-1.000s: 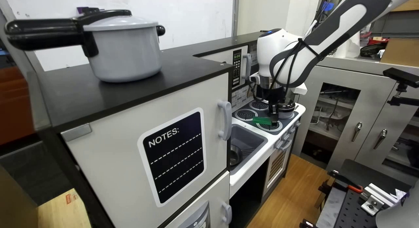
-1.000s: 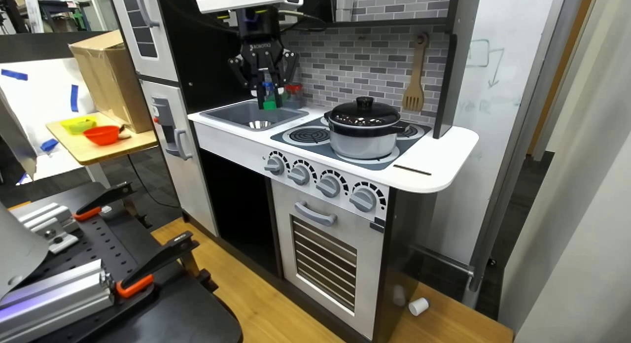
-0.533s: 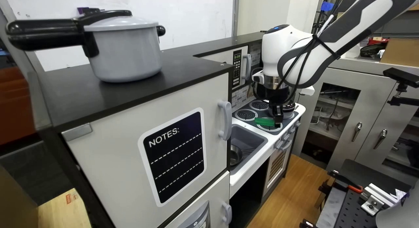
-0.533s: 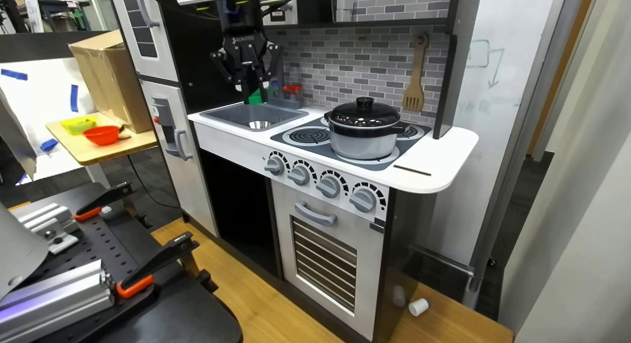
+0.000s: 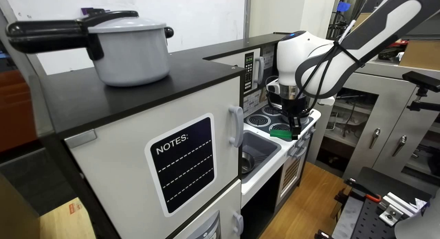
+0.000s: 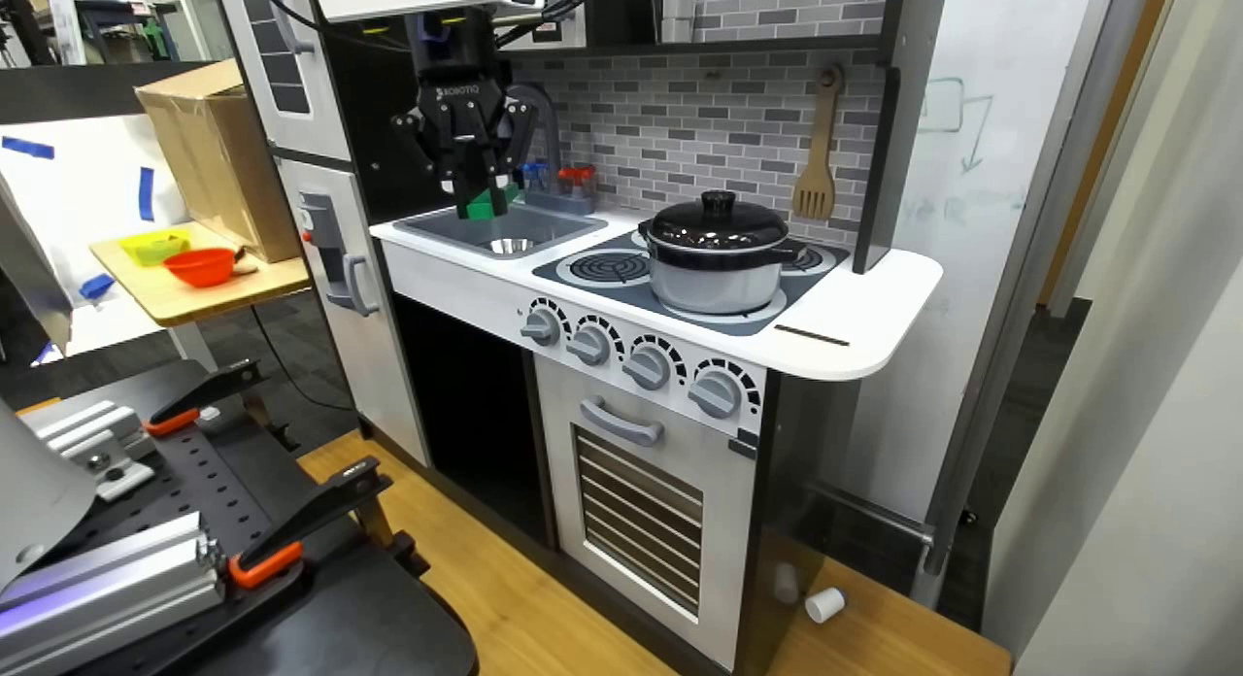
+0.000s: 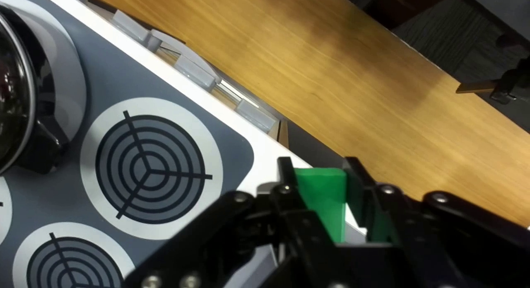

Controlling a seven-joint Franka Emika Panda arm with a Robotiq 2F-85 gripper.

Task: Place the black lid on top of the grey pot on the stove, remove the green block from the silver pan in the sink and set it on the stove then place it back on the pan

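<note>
The green block (image 5: 280, 133) is clamped between the fingers of my gripper (image 7: 318, 165), sticking out to one side in an exterior view. My gripper (image 6: 481, 208) holds it in the air, near the counter strip between stove (image 7: 244, 149) and sink (image 6: 456, 227). On a front burner of the stove stands the grey pot (image 6: 719, 286); the black lid (image 6: 719, 227) rests on top of it. The lid's edge (image 7: 10, 89) shows at the left of the wrist view. Inside the sink sits the silver pan (image 5: 248, 162), partly hidden by the cabinet in that view.
A tall cabinet beside the sink carries a large pale-grey pot (image 5: 130, 53). Behind the sink are a faucet (image 6: 546, 122) and a bottle with a red cap (image 6: 576, 181). A wooden spatula (image 6: 818, 161) hangs on the tiled back wall. Stove knobs (image 6: 647, 367) line the front edge.
My gripper has carried the green block away from the pot, toward the sink side and the counter's front. It stays shut on the block. Pot, lid and pan have not moved.
</note>
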